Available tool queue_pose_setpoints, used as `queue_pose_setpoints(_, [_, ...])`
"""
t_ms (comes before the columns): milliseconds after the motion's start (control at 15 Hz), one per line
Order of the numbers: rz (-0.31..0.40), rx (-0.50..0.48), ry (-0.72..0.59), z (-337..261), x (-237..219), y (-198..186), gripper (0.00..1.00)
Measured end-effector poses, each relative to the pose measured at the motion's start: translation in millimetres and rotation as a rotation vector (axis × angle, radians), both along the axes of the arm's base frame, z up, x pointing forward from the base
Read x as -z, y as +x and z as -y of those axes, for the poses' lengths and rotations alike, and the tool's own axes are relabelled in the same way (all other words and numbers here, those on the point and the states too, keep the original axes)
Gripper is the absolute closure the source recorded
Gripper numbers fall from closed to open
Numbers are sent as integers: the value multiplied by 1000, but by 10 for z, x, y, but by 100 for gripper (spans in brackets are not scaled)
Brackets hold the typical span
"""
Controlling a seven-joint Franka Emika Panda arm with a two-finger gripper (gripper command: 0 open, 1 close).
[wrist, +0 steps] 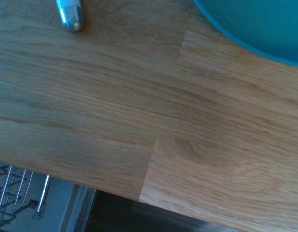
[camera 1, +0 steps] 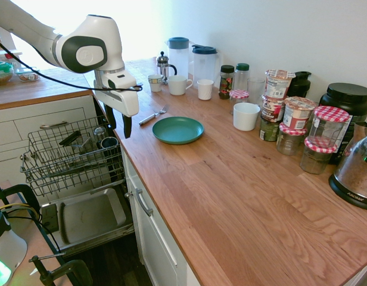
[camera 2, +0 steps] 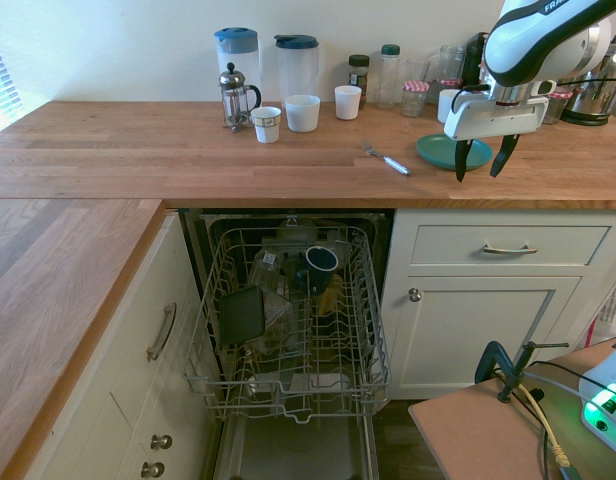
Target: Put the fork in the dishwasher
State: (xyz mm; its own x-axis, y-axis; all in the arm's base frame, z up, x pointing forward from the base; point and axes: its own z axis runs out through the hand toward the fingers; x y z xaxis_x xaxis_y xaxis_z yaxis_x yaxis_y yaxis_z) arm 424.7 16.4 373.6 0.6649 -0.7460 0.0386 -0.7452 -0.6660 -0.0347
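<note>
Brown, plank-patterned wooden countertop [camera 1: 231, 190] ran closest to the camera and took up the most room, turning a corner beyond the dishwasher.

Built-in dishwasher with grey steel inner door and dark interior [camera 2: 293, 440] stood open under the counter. Its grey wire rack [camera 2: 213, 385] was out, carrying a dark blue mug [camera 2: 321, 268], clear vessels [camera 2: 265, 268] and a dark, flat-faced rectangular item [camera 2: 242, 315]. White panelled cabinet fronts [camera 2: 493, 300] flanked it.

White robot arm with dark trim [camera 1: 85, 50] reached in over the worktop. Black-fingered gripper [camera 2: 478, 178] hung above the counter's front edge, near the plate; jaws spread wide, nothing between them.

Shiny steel kettle on a black base [camera 1: 356, 173] sat at the far end from the dishwasher, near a big black-lidded tub [camera 1: 350, 95]. Two clear pitchers with blue lids [camera 1: 179, 59] stood along the back, a glass-and-metal French press [camera 2: 234, 98] near them.

Round teal plate [camera 1: 177, 130] lay flat, bare of food. Glass jars with red-and-white checked lids [camera 1: 317, 156] grouped near the tub; white cups [camera 1: 245, 117] stood along the back.

Slim silver metal fork with a pale-banded handle [camera 1: 152, 116] lay on the wood just beside the plate, not touching it, handle end towards the counter's front edge
</note>
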Motion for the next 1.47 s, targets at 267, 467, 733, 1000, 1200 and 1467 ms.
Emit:
queue_pose_setpoints(267, [26,11,-1,-36,-57,64,0])
queue_pose_setpoints(467, [89,2,-2,-259,-139,196,0])
queue_pose_setpoints(733, [192,-44,-4,-607,-223,562,0])
queue_pose_setpoints(1000, [244,-96,-20,-731,-189,1030,0])
queue_pose_setpoints(1200, [253,-151,-16,-863,-133,1360,0])
queue_pose_setpoints(1467, [236,-238,-7,-900,60,1720,0])
